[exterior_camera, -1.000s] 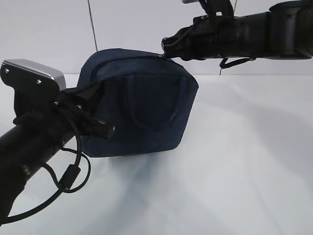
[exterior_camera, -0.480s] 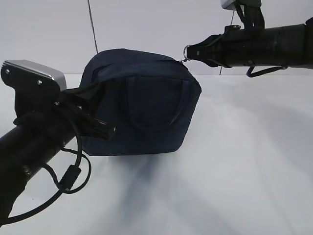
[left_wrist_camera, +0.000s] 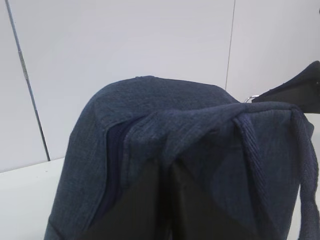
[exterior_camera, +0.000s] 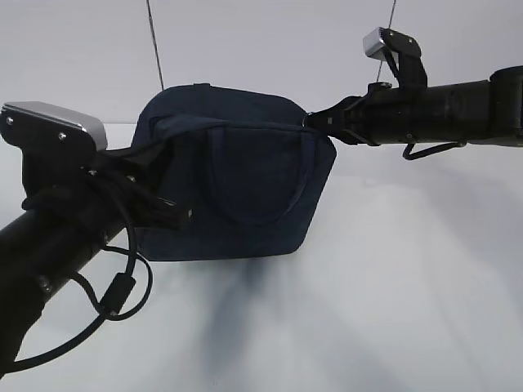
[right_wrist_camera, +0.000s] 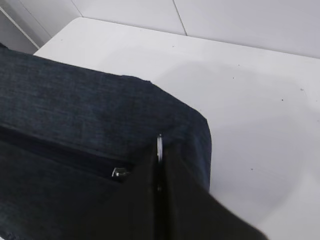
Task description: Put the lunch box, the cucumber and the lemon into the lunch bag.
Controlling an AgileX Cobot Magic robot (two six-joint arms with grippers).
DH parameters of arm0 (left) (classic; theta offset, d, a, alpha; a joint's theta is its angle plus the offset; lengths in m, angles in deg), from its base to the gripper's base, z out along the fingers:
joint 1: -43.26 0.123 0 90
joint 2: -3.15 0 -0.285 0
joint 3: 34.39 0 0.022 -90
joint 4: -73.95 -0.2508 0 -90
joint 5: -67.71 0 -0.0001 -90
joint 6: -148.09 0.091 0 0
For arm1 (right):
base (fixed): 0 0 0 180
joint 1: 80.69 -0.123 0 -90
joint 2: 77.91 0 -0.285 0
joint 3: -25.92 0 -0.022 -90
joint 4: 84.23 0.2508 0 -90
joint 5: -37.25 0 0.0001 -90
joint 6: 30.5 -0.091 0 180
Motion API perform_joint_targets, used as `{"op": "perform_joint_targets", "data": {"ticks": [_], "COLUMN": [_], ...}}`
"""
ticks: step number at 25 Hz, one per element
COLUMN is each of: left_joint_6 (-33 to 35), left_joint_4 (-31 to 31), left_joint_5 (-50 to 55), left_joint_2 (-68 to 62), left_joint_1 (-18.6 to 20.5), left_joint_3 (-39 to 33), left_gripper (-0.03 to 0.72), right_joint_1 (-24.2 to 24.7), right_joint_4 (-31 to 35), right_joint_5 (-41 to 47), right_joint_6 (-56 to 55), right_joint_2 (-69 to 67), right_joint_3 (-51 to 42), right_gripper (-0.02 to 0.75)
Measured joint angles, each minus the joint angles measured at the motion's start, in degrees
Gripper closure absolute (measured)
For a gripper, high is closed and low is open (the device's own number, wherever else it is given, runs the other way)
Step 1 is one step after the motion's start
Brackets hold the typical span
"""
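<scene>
The dark navy lunch bag (exterior_camera: pixel 245 192) stands on the white table, its looped handle facing me. My left gripper (exterior_camera: pixel 163 145) is shut on a fold of the bag's fabric at its upper left, beside the zipper band (left_wrist_camera: pixel 112 165); its dark fingers (left_wrist_camera: pixel 145 200) pinch the cloth. My right gripper (exterior_camera: pixel 315 122) is shut on the metal zipper pull ring (right_wrist_camera: pixel 159 145) at the bag's upper right corner, next to the zipper slider (right_wrist_camera: pixel 118 173). The bag also shows in the right wrist view (right_wrist_camera: pixel 75 100). The lunch box, cucumber and lemon are out of view.
The white table (exterior_camera: pixel 392 286) spreads in front of and to the right of the bag. A white panelled wall (exterior_camera: pixel 245 41) stands behind. My left arm's cable loop (exterior_camera: pixel 122 294) hangs low at the left. The right gripper's tip shows in the left wrist view (left_wrist_camera: pixel 300 85).
My right gripper has moved right along the bag's top and then down round the upper right corner, taking the zipper pull with it. The left gripper has kept its hold.
</scene>
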Motion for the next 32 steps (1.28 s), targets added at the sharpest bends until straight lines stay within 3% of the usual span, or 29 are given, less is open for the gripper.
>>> {"op": "perform_joint_targets", "data": {"ticks": [18, 32], "left_joint_6": [-0.38, -0.41], "left_joint_4": [0.90, 2.72], "left_joint_5": [0.25, 0.23], "left_joint_2": [-2.02, -4.38], "left_joint_1": [0.00, 0.00], "left_joint_3": [0.00, 0.00], "left_gripper": [0.680, 0.681], "right_joint_1": [6.07, 7.70], "right_joint_4": [-0.65, -1.88], "right_joint_5": [8.17, 9.59], "right_joint_6": [-3.83, -4.44], "right_joint_2": [-0.08, -0.08], "right_joint_3": [0.00, 0.00], "right_gripper": [0.717, 0.717]}}
